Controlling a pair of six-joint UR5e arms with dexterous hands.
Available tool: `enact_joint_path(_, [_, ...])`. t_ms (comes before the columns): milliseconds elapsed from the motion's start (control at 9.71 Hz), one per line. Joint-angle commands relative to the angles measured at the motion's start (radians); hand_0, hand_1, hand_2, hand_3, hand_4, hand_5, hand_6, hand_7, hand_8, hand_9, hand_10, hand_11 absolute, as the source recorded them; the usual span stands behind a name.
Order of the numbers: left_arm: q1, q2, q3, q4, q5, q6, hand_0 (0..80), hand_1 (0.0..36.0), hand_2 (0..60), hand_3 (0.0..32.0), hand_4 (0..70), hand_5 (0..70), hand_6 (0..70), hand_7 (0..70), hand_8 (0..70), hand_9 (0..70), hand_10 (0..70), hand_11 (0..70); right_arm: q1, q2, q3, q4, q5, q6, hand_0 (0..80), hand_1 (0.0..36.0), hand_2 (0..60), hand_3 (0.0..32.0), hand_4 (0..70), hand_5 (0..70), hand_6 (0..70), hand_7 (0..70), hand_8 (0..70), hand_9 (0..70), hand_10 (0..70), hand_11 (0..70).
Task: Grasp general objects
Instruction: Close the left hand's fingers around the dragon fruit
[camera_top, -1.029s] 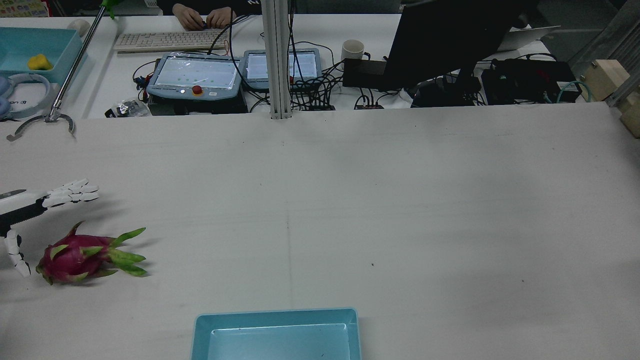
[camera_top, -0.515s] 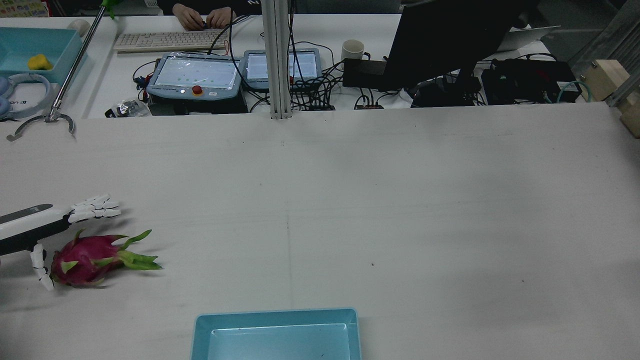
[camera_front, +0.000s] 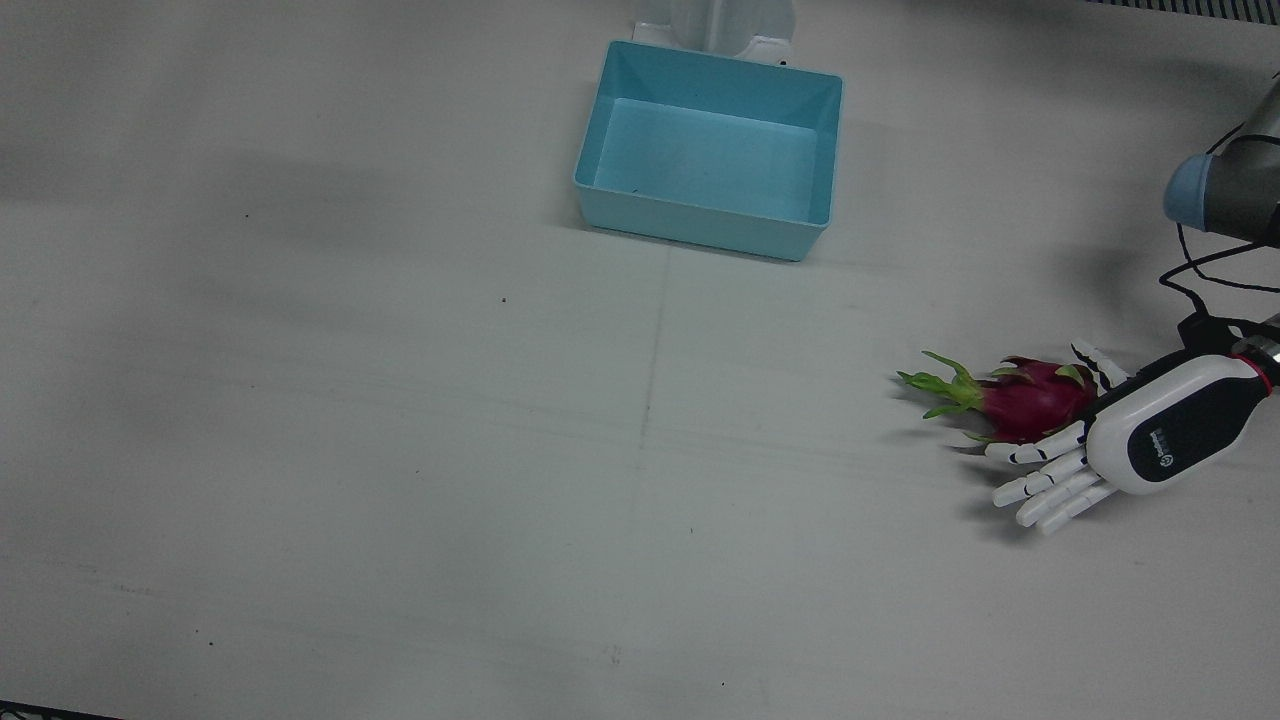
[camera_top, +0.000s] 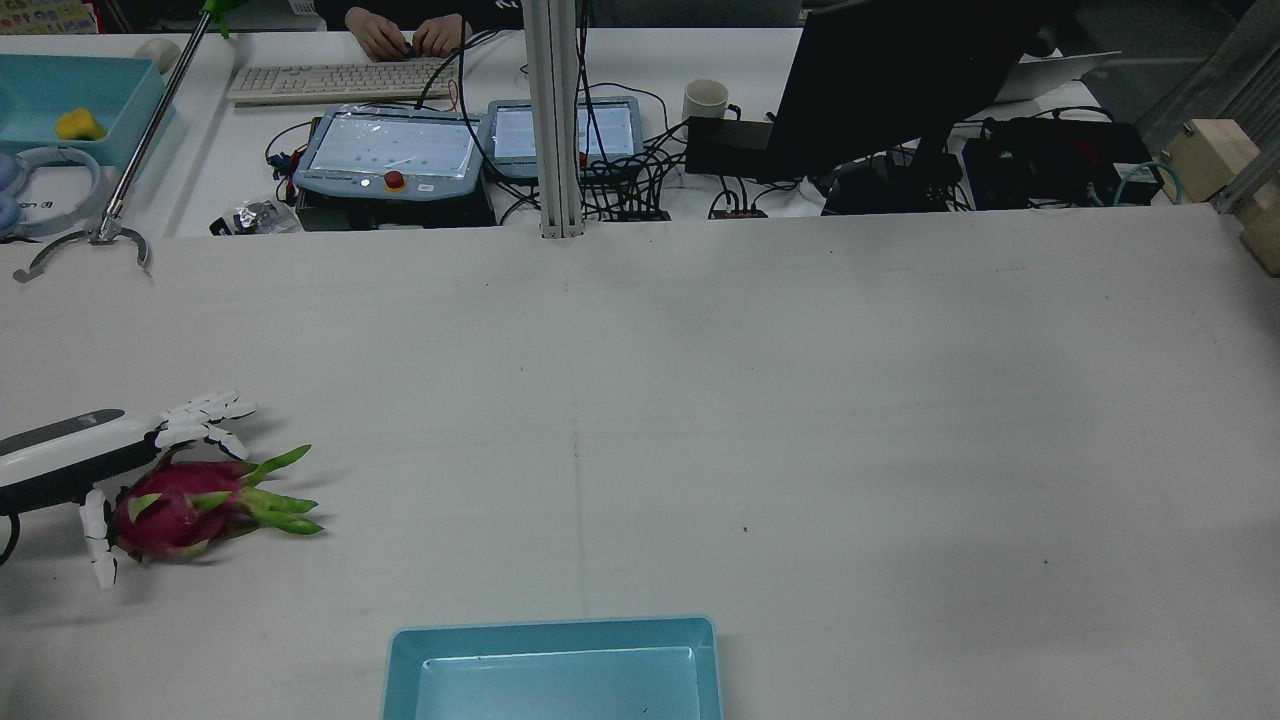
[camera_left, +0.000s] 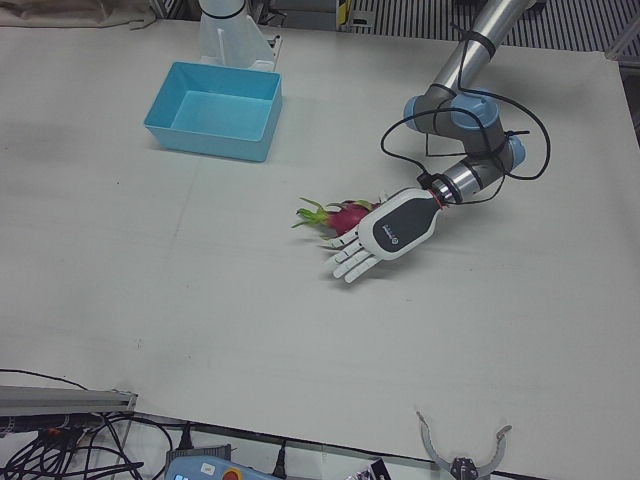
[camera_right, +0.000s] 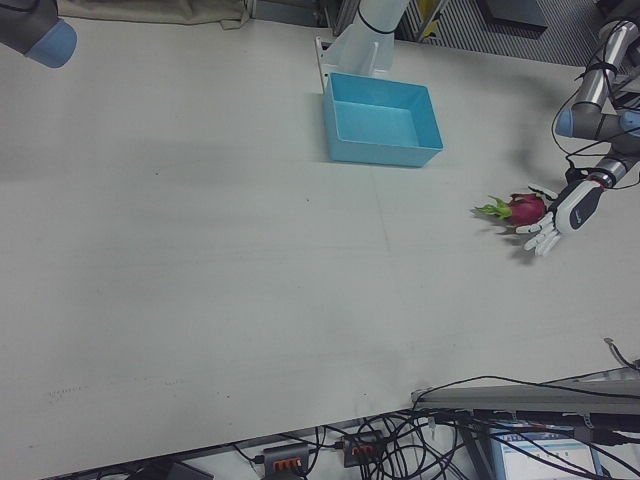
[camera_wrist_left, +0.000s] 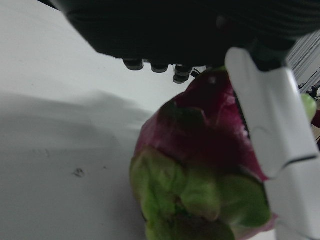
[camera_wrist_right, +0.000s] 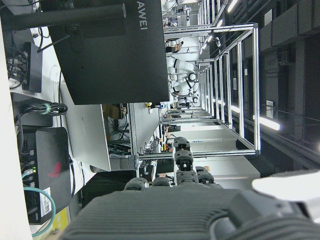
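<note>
Your left hand (camera_front: 1120, 440) — fingers spread apart — straddles the dragon fruit (camera_front: 1025, 398) at the frame's right edge on the tabletop (camera_front: 400, 450), not clamped.

Left hand (camera_front: 1120, 440): white segmented plastic fingers (camera_front: 1040, 490) showing dark lines at the joints; glossy white shell carrying a black oval back panel with a small pale logo. Behind it, a red wrist ring, black looping cable (camera_left: 440, 125), and grey arm (camera_left: 470, 60) wearing light-blue joint caps.

One dragon fruit (camera_front: 1030, 400), one blue bin (camera_front: 708, 150) and one robot hand (camera_front: 1130, 440) over one table (camera_front: 400, 450)
</note>
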Motion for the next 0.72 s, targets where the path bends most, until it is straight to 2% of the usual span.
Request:
enact_joint_path(0, [0.023, 0.000, -0.002, 0.014, -0.001, 0.027, 66.1, 25.9, 0.0, 0.0, 14.4, 41.9, 0.0, 7.8, 0.0, 0.1, 0.0, 0.0, 0.000, 0.000, 0.000, 0.000, 0.001, 0.000, 0.0, 0.0, 0.0, 0.0, 0.0, 0.0, 0.0, 0.0, 0.0, 0.0, 0.0, 0.0])
enact_joint_path(103, [0.025, 0.000, -0.002, 0.016, -0.002, 0.029, 63.4, 24.3, 0.0, 0.0, 19.2, 47.1, 0.0, 7.8, 0.0, 0.1, 0.0, 0.0, 0.000, 0.000, 0.000, 0.000, 0.000, 0.000, 0.0, 0.0, 0.0, 0.0, 0.0, 0.0, 0.0, 0.0, 0.0, 0.0, 0.0, 0.0])
enact_joint_path(206, [0.023, 0.000, -0.004, 0.016, -0.002, 0.029, 62.1, 22.2, 0.0, 0.0, 27.1, 53.9, 0.0, 8.5, 0.0, 0.3, 0.0, 0.0, 0.000, 0.000, 0.000, 0.000, 0.001, 0.000, 0.0, 0.0, 0.0, 0.0, 0.0, 0.0, 0.0, 0.0, 0.0, 0.0, 0.0, 0.0])
enact_joint_path(309, [0.023, 0.000, -0.007, 0.017, -0.002, 0.029, 62.7, 21.9, 0.0, 0.0, 35.0, 60.1, 0.0, 10.0, 0.0, 0.6, 0.0, 0.0, 0.000, 0.000, 0.000, -0.001, 0.001, 0.000, 0.0, 0.0, 0.0, 0.0, 0.0, 0.0, 0.0, 0.0, 0.0, 0.0, 0.0, 0.0])
enact_joint_path(412, [0.025, 0.000, -0.010, 0.017, -0.002, 0.029, 63.1, 22.9, 3.5, 0.0, 40.5, 63.6, 0.6, 10.7, 0.0, 0.7, 0.0, 0.0, 0.000, 0.000, 0.000, -0.001, 0.001, 0.000, 0.0, 0.0, 0.0, 0.0, 0.0, 0.0, 0.0, 0.0, 0.0, 0.0, 0.0, 0.0])
enact_joint_path(515, [0.025, 0.000, -0.010, 0.016, -0.004, 0.029, 61.9, 26.8, 23.4, 0.0, 45.3, 64.3, 1.0, 10.9, 0.0, 0.7, 0.0, 0.0, 0.000, 0.000, 0.000, 0.000, 0.001, 0.000, 0.0, 0.0, 0.0, 0.0, 0.0, 0.0, 0.0, 0.0, 0.0, 0.0, 0.0, 0.0])
enact_joint_path(618, [0.025, -0.003, -0.010, 0.014, -0.004, 0.027, 59.6, 32.2, 51.4, 0.0, 48.5, 65.0, 1.6, 11.8, 0.0, 0.9, 0.0, 1.5, 0.000, 0.000, 0.000, 0.000, 0.001, 0.000, 0.0, 0.0, 0.0, 0.0, 0.0, 0.0, 0.0, 0.0, 0.0, 0.0, 0.0, 0.0])
